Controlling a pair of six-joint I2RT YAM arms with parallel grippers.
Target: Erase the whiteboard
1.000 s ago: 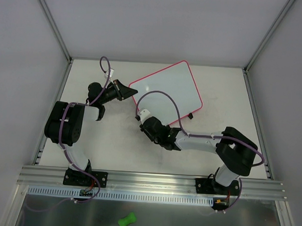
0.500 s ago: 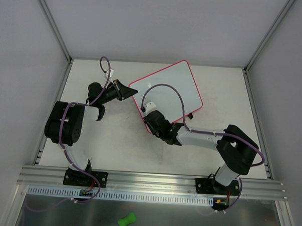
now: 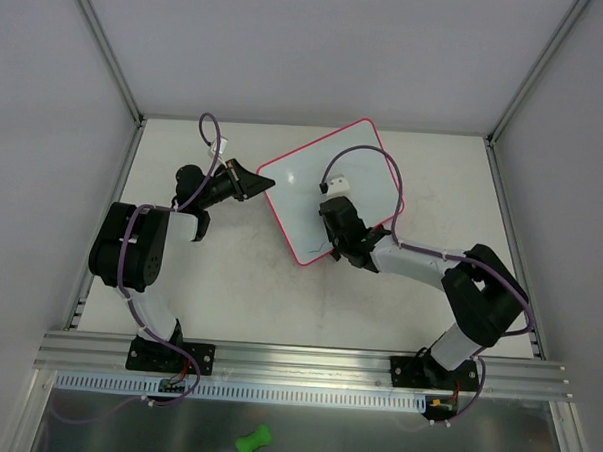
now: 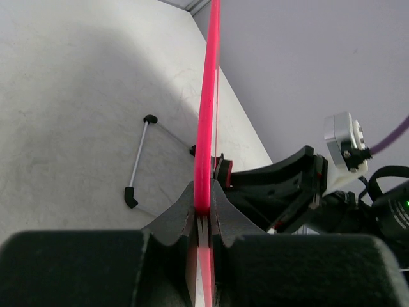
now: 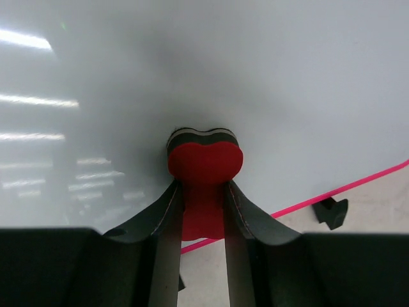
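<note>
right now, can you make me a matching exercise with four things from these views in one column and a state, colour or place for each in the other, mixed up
Column one:
1. left gripper
2. right gripper
3. whiteboard
4. green toy

Column two:
a. lying alone at the bottom of the top view
b. shut on the red eraser
c. shut on the board's edge
d. white with a pink frame

Pairs: 1-c, 2-b, 3-d, 4-a
</note>
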